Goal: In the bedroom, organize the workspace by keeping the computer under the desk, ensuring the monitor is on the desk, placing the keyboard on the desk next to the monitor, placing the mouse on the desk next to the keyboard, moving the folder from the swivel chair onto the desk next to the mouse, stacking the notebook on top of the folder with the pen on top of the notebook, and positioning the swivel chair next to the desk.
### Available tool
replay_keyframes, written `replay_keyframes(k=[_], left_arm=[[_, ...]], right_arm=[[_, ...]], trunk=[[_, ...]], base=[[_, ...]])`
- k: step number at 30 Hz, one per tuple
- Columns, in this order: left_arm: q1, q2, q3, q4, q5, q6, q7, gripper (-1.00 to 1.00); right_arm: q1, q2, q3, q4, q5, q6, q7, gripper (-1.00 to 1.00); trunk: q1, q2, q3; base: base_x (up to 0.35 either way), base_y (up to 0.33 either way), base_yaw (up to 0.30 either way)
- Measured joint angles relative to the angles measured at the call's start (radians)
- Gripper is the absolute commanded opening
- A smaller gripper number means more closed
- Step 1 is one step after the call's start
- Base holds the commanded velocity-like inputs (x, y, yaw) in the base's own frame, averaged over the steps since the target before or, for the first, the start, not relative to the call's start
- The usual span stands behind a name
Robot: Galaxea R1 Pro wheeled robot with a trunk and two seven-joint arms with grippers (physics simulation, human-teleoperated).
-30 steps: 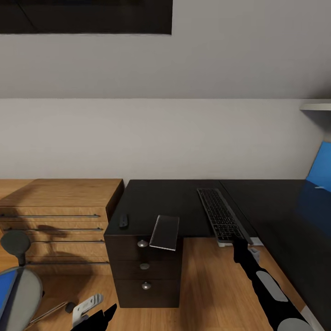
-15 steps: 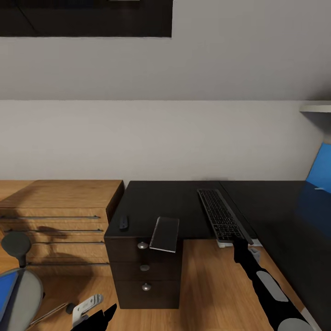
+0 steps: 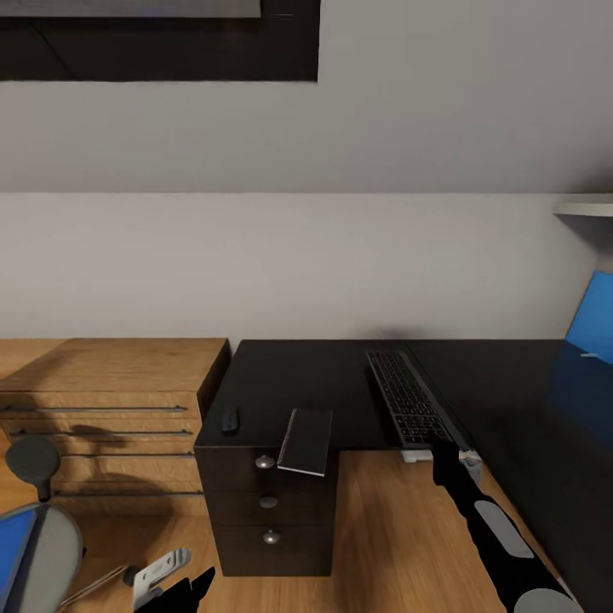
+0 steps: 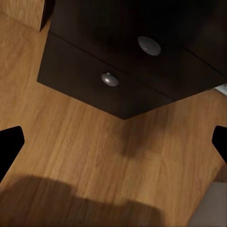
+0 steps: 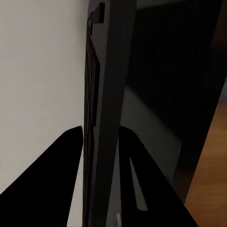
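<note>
Keyboard: near end pinched in right pincer, over the black surface. Placement step; next, set it flat (left pincer released).

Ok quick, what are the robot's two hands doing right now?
Left hand: open and empty, fingers spread wide above the floor by the desk drawers.
Right hand: closed on the near end of the keyboard.
</note>
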Motion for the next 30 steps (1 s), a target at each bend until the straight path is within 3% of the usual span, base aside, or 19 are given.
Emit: replay_keyframes(k=[12, 21, 23, 30], left_arm=[[0.000, 0.000, 0.000, 0.000, 0.001, 0.000, 0.001, 1.00], [0.000, 0.000, 0.002, 0.000, 0.001, 0.000, 0.001, 1.00], [0.000, 0.000, 0.002, 0.001, 0.001, 0.000, 0.000, 1.00], [0.000, 0.000, 0.001, 0.001, 0.001, 0.000, 0.000, 1.00]], right_arm=[[0.000, -0.004, 0.003, -0.002, 0.012, 0.005, 0.019, -1.00], [0.000, -0.005, 0.003, -0.002, 0.014, 0.007, 0.047, -1.00], [0.001, -0.005, 0.003, -0.002, 0.014, 0.007, 0.075, -1.00], [0.002, -0.002, 0.007, -0.001, 0.014, 0.005, 0.082, -1.00]], trunk=[[-0.046, 0.084, 0.038], [-0.080, 0.147, 0.066], [-0.080, 0.147, 0.066], [-0.081, 0.147, 0.066]], base=[[-0.010, 0.000, 0.000], [-0.273, 0.000, 0.000], [-0.076, 0.000, 0.000], [-0.018, 0.000, 0.000]])
